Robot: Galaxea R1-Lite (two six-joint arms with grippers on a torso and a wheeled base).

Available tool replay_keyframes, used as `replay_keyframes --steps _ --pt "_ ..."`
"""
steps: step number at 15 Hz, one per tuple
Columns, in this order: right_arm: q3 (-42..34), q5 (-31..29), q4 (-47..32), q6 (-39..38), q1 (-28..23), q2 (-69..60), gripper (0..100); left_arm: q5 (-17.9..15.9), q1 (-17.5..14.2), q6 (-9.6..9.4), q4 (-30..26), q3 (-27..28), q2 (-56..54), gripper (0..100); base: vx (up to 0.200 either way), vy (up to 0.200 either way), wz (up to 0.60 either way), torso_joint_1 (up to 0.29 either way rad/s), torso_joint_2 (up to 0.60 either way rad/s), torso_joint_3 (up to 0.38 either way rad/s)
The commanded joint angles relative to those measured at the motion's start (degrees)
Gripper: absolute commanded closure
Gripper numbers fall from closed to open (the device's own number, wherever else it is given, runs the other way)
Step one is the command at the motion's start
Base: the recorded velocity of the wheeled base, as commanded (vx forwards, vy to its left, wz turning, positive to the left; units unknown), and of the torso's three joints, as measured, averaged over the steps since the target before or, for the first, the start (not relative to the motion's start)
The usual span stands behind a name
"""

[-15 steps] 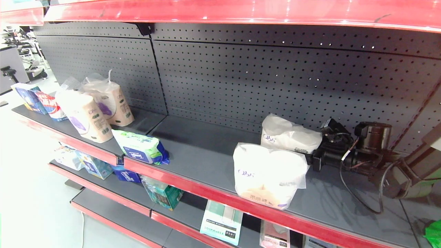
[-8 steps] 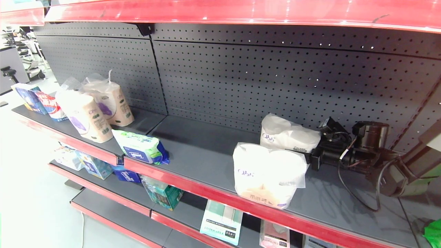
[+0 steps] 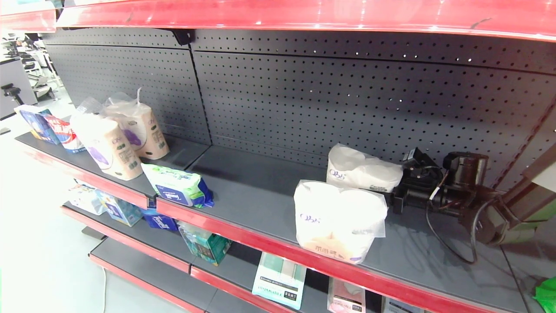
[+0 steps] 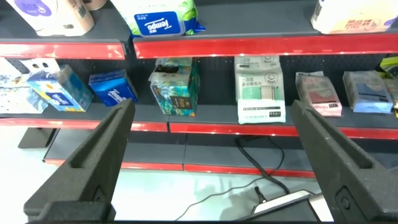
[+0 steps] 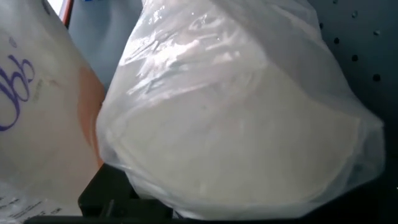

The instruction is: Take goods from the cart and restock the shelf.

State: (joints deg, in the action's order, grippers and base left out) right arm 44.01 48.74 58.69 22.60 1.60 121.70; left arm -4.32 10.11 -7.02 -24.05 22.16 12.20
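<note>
On the dark shelf board (image 3: 260, 191) a white tissue pack (image 3: 362, 174) lies tilted near the pegboard back. My right gripper (image 3: 397, 198) is at its right end and is shut on it. In the right wrist view that pack (image 5: 236, 124) sits right at the camera. A second, larger white tissue pack (image 3: 339, 217) stands at the shelf's red front edge, just in front of the held one, and its side (image 5: 37, 124) appears beside it. My left gripper (image 4: 211, 106) hangs open and holds nothing, low in front of the lower shelves.
Two tall paper roll packs (image 3: 106, 143) and a blue-green wipes pack (image 3: 178, 184) occupy the shelf's left part. Bare shelf lies between the wipes and the white packs. Boxed goods such as a green box (image 4: 176, 87) line the lower shelf. The upper shelf's red edge (image 3: 304, 15) overhangs.
My right arm has shifted slightly left and towards the pegboard, and the held white pack has moved a little with it. The front pack has stayed put.
</note>
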Motion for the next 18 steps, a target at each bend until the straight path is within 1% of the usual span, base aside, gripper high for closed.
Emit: replay_keyframes --steps 1,11,13,18 --pt "0.03 1.36 0.03 -0.01 -0.45 0.47 100 0.01 0.0 -0.01 0.06 0.07 0.54 0 0.0 0.0 0.0 0.0 0.0 0.0" --pt "2.4 2.59 0.03 0.95 -1.16 1.79 100 0.01 0.0 -0.01 0.06 0.16 0.89 0 0.0 0.0 0.0 0.0 0.0 0.0" --pt "2.93 6.55 0.03 1.04 -1.51 2.49 100 0.01 0.0 -0.01 0.06 0.16 0.89 0 0.0 0.0 0.0 0.0 0.0 0.0" --pt "3.45 8.57 0.03 1.04 -2.74 2.4 100 0.01 0.0 -0.1 0.06 0.16 0.98 0 0.0 0.0 0.0 0.0 0.0 0.0"
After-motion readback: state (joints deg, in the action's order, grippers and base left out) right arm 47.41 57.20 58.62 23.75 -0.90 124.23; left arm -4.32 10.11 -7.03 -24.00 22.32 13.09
